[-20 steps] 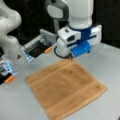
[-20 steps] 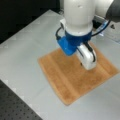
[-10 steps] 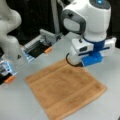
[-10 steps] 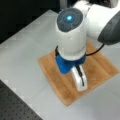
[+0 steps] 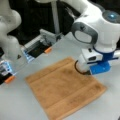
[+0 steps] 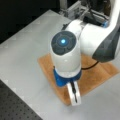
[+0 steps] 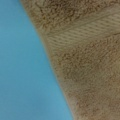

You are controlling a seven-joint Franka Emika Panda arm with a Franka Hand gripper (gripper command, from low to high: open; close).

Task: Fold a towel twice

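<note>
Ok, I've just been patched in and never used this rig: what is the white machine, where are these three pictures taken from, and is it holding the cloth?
The white machine is one of two robot arms. Two pictures come from cameras off the arm, looking at the grey table; the third comes from a camera on the arm's wrist, close above the cloth. An orange-brown towel lies flat and unfolded on the table in both front views. The gripper is low over the towel's edge near a front view's bottom. The wrist view shows that edge and a woven stripe. I cannot tell whether it holds the towel.
</note>
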